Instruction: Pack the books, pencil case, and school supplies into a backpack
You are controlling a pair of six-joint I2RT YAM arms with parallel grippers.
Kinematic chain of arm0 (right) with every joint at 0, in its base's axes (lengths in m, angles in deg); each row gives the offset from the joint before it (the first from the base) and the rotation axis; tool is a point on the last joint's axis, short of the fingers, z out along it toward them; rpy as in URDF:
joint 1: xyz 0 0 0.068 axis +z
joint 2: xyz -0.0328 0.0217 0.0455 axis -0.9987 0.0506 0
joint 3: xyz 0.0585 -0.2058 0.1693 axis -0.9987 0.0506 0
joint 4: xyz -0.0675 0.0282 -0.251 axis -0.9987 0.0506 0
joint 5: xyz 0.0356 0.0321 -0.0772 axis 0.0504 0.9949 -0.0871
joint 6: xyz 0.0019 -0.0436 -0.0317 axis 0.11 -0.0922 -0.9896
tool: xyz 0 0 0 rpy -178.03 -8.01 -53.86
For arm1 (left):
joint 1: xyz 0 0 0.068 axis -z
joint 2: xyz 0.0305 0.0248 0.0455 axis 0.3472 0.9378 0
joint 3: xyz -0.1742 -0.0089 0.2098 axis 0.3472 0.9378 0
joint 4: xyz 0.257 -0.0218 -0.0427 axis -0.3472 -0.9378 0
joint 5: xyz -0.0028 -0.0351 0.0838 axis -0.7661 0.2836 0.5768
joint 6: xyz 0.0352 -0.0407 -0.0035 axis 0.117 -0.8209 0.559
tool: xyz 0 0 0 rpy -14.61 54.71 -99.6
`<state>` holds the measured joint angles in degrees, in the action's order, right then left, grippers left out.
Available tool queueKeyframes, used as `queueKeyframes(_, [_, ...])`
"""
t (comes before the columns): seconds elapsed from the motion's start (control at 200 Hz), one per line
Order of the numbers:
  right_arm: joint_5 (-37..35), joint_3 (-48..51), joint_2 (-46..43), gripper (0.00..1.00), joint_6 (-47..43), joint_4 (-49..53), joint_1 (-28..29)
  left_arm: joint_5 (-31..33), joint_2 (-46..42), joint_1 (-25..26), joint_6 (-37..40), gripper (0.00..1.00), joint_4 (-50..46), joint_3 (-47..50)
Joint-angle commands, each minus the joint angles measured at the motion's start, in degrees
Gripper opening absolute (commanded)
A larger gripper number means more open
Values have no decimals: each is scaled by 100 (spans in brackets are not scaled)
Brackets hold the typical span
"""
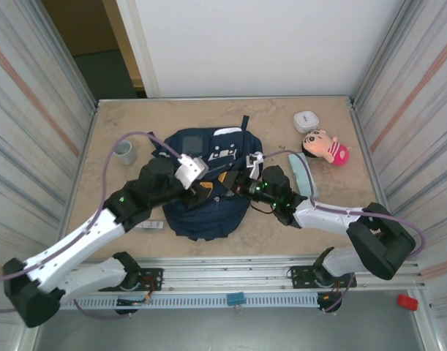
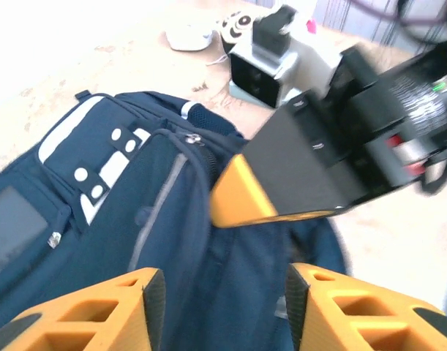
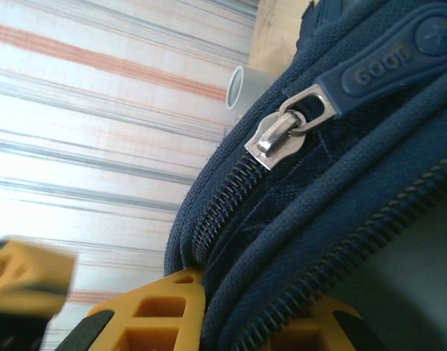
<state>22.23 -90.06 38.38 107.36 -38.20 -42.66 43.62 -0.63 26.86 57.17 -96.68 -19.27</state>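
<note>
At the zip (image 3: 223,197), right fingers (image 3: 153,311) pinch the navy-blue fabric backpack (image 1: 208,216), likely to open it. Above, left fingers (image 2: 99,307) spread, empty.

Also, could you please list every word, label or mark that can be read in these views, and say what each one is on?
"GOOD": raised letters on the navy zipper pull of the backpack, with a small cross-like mark on the pull's round end.
White print on the right arm's black casing: too blurred to read.
White label on the small black box: too small to read.
</note>
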Motion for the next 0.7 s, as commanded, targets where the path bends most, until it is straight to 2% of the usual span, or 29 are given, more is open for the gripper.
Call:
queueKeyframes(0.0, [-502, -88, -33, 7, -525, -367, 197, 1447, -541, 730, -2196, 48, -880, 427])
queueKeyframes(0.05, [-519, -121, -27, 7, -568, -336, 255, 1841, -652, 1130, -2718, 48, -956, 661])
queueKeyframes(0.17, [-577, -215, -61, 7, -684, -171, 368, 2556, -385, 1728, -3174, 49, -1108, 794])
queueKeyframes(0.291, [-654, -340, -86, 7, -839, 6, 494, 2730, 251, 1779, -3249, 50, -1124, 478])
queueKeyframes(0.546, [-731, -607, -88, 7, -1077, 388, 699, 3172, 1465, 1774, -2890, 54, -942, -160])
queueKeyframes(0.626, [-692, -637, -76, 7, -1103, 425, 707, 3339, 1589, 1769, -2811, 49, -881, -205])
queueKeyframes(0.697, [-645, -679, -75, 6, -1153, 521, 706, 3435, 1582, 1729, -2766, 35, -823, -174])
